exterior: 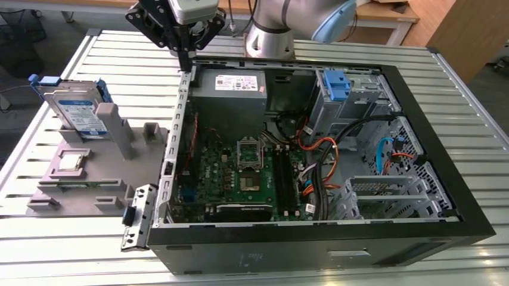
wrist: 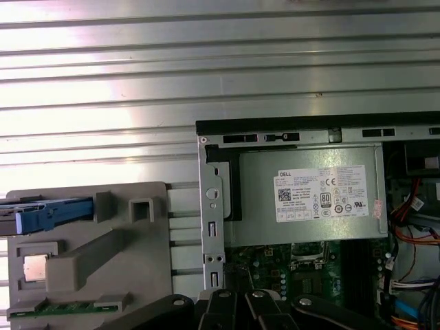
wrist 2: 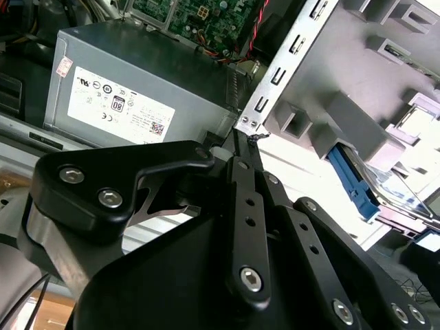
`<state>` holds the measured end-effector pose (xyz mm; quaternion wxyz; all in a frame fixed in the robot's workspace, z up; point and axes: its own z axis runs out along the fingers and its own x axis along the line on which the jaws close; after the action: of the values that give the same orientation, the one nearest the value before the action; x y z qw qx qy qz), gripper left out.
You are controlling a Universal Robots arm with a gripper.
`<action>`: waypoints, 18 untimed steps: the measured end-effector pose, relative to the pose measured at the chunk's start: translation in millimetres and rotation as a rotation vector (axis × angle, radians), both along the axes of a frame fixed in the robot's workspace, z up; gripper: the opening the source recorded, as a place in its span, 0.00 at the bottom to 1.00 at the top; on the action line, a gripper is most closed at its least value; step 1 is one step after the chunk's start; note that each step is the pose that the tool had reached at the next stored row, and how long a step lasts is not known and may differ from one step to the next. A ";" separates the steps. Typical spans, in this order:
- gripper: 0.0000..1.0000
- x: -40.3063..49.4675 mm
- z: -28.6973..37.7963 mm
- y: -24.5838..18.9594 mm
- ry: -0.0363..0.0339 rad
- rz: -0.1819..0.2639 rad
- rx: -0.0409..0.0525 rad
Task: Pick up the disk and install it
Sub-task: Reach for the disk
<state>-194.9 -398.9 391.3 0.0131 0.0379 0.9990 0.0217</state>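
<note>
Exterior view: our gripper, jaws closed on nothing, hangs over the computer case rim, while the disk stands on edge toward the exterior view's left.

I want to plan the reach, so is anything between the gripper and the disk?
Nothing visible does. The gripper hangs over a corner of the case; the disk stands upright in the grey holder toward the exterior view's left, with only bare table slats between them.
</note>
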 end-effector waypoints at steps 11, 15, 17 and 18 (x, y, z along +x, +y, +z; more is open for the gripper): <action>0.11 -4.0 -2.3 0.0 0.0000 0.000 -0.0001; 0.11 -13.5 -4.2 0.0 0.0000 0.000 -0.0001; 0.11 -19.5 -4.9 0.0 -0.0001 0.000 0.0000; 0.11 -23.0 -5.2 0.0 -0.0001 0.000 0.0000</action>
<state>-217.9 -398.9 386.1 0.0131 0.0378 0.9990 0.0217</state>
